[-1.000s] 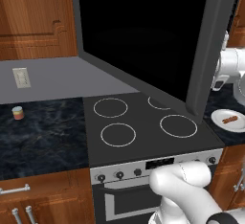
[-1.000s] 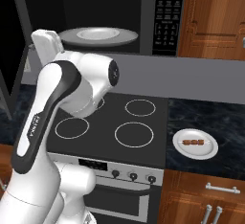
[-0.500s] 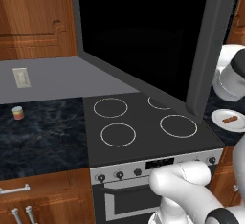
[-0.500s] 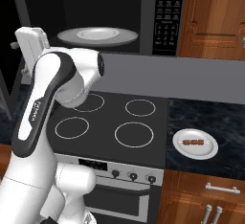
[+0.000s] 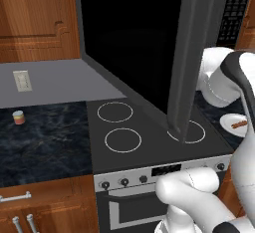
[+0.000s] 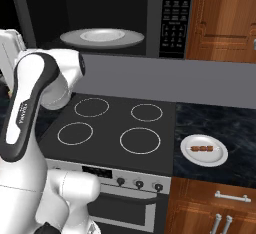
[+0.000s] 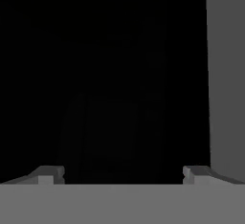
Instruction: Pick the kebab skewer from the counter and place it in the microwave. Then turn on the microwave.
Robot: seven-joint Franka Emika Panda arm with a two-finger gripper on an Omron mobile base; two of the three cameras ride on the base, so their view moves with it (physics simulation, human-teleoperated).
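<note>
Kebab skewer (image 6: 202, 149) on a plate (image 6: 216, 160) (white), beside the stovetop (image 6: 115, 128)

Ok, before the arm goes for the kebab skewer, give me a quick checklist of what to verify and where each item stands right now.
1. Microwave door swung open: ok.
2. White plate inside the microwave bare, ready for the skewer: ok.
3. Gripper open, nothing between its tips: ok.
4. Kebab skewer lying on its small plate on the counter: ok.
5. Gripper lined up over the skewer: not ok, it faces a dark surface.
6. Path past the open door free: cannot tell.
</note>
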